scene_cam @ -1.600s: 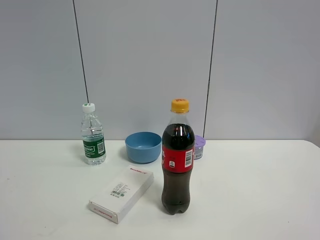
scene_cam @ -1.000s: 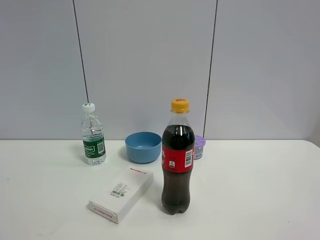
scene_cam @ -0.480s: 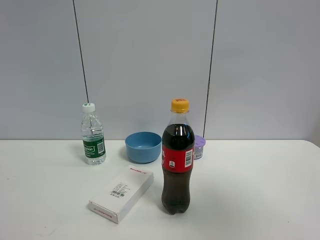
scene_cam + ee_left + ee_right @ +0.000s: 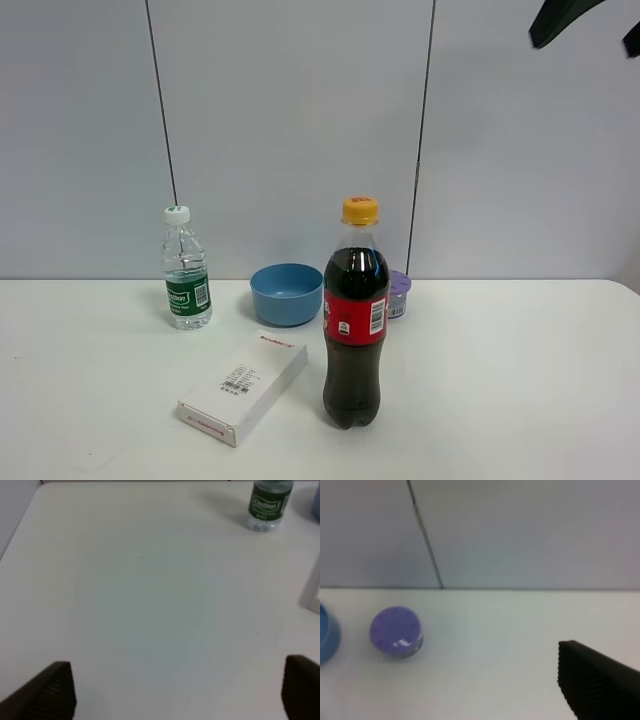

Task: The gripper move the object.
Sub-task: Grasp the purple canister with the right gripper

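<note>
We are at the very start: the small purple-lidded tub (image 4: 399,293) stands untouched at the far side of the bench (image 4: 520,380), close to the wall. It sits just right of the blue bowl (image 4: 287,293) and, from the high camera, is half hidden behind the cola bottle (image 4: 356,320), which stands nearer to us. In the right wrist view the tub (image 4: 396,637) shows whole, lid up, with clear bench to its right.

That layout explains the approach. The right hand (image 4: 582,45) hangs high at the upper right, well apart from everything. From that side it can reach the tub without brushing the tall bottle or the bowl. We see two dark tips there with a gap between them, so we judge it spread. The tips are cut by the frame edge, though, and the wrist view shows only one finger (image 4: 595,685).

The left hand (image 4: 177,692) is spread wide over bare bench on the left, holding nothing. The water bottle (image 4: 267,502) lies far beyond it and the white box (image 4: 243,386) off to its right. We judge it is parked out of the way.
</note>
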You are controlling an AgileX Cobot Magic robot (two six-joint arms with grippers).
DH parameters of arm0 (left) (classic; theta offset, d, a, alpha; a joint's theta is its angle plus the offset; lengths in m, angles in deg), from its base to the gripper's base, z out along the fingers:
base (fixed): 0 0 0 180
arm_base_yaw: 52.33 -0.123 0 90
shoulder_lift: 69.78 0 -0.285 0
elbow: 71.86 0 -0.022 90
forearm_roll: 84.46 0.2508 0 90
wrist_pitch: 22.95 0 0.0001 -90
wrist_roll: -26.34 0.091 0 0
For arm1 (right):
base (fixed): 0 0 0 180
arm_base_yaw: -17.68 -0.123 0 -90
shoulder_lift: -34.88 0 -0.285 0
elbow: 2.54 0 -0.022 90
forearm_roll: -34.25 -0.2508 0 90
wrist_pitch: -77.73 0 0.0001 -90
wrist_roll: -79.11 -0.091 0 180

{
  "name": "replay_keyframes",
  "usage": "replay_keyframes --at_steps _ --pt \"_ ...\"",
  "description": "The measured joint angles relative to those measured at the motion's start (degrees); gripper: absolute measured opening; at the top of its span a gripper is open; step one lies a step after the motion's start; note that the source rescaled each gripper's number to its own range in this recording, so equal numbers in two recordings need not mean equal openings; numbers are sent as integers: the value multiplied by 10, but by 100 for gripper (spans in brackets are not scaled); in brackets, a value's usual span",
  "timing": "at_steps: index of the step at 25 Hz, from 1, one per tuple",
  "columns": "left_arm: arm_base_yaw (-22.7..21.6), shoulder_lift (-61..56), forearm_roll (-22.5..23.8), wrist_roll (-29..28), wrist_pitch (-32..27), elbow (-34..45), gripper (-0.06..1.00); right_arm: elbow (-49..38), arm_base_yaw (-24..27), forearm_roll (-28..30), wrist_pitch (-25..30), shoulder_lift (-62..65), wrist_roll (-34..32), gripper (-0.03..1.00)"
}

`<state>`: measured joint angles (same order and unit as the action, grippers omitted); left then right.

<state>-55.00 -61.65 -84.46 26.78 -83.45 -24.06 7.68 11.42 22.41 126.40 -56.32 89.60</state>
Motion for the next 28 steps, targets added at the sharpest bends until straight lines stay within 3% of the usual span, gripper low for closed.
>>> replay_keyframes --at_steps 8,14,21,28 --pt "0 0 0 0 0 0 100 186 -37 -20 82 -259 -15 100" --pt "0 0 0 0 0 0 100 328 -80 7 142 -405 -29 100" --pt "0 0 0 0 0 0 100 368 -100 42 139 -483 -34 100" --pt "0 0 0 0 0 0 100 369 -100 59 75 -542 -36 100"
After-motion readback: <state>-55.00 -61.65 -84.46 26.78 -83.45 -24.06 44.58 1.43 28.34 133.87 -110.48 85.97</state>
